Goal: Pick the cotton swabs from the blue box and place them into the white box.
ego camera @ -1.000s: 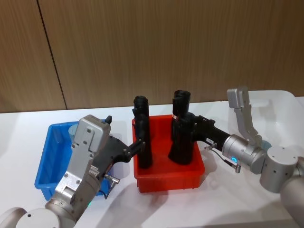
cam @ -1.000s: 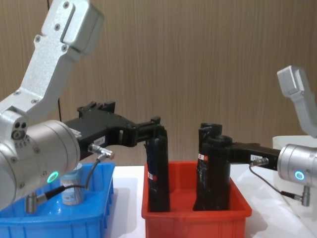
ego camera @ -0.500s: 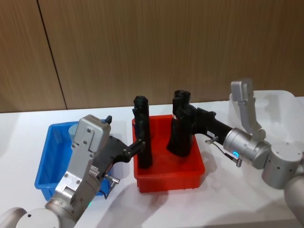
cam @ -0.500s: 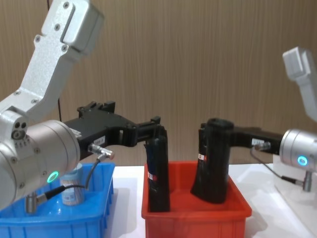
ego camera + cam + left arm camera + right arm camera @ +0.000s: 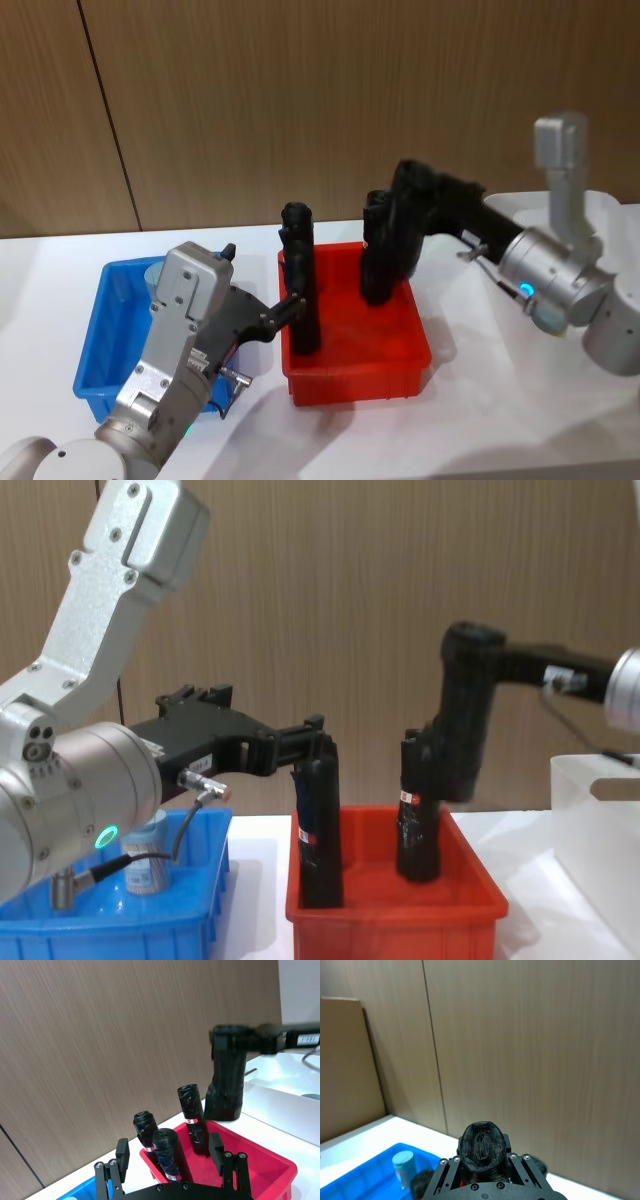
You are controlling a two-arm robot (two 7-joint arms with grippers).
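Wood-panelled wall behind right hand clutching matte black roll; left hand fingers spread.

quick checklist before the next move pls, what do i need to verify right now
1. Right gripper load: not ok, it holds a tall black roll, not cotton swabs.
2. Roll lifted out of the red plastic bin: ok.
3. Clear swab jar with pale blue lid in the bright blue plastic bin: not ok, unpicked.
4. Left gripper: not ok, beside another black roll, not the jar.
5. Translucent white box contents: cannot tell.
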